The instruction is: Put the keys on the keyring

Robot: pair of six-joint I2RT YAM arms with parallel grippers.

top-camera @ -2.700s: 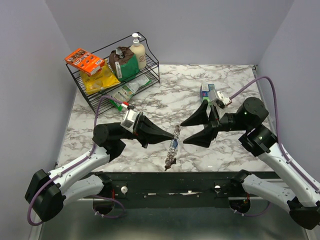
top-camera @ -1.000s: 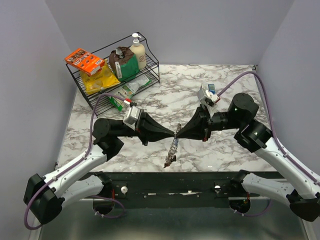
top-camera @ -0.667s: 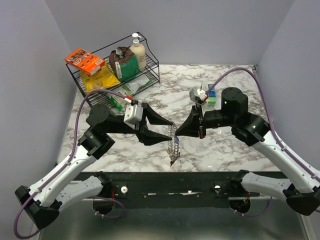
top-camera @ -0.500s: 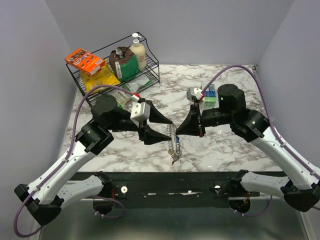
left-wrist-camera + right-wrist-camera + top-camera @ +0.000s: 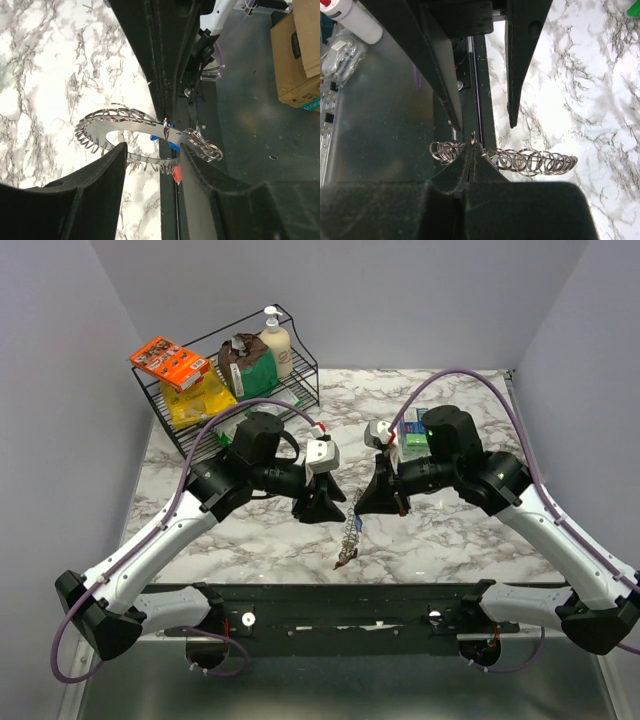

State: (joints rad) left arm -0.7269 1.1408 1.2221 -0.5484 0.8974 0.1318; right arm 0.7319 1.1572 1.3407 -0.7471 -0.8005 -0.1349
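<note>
Silvery metal links of the keyring (image 5: 530, 161) are held by the right gripper (image 5: 472, 148), which is clamped together on one edge of the loop so that the rest hangs from its tip. In the overhead view the loop is seen dangling toward the near edge of the counter (image 5: 450, 530); whether its lower end rests on the marble cannot be told. The left gripper (image 5: 152, 150) is held with its fingers apart, the loop's rim lying between them, and nothing is gripped in it.

Of the keys (image 5: 169, 141), a blue head is seen against the loop's inner edge and a red head (image 5: 176, 174) just beneath its rim. Both are judged to be hanging on the loop already, though the threading itself is too small to be made out. No yellow head can be found in any view, so at least that one is taken to be left.

Room is tight where it matters: the two grippers are set nearly tip to tip, and the loop hangs close over the counter's front edge, with the dark frame rail just beyond — anything let go there could be lost off the marble. Open counter is left behind the grippers; the wire rack (image 5: 300, 375) at the far left is well apart, and a small carton (image 5: 414, 437) sits just beside the right wrist.
</note>
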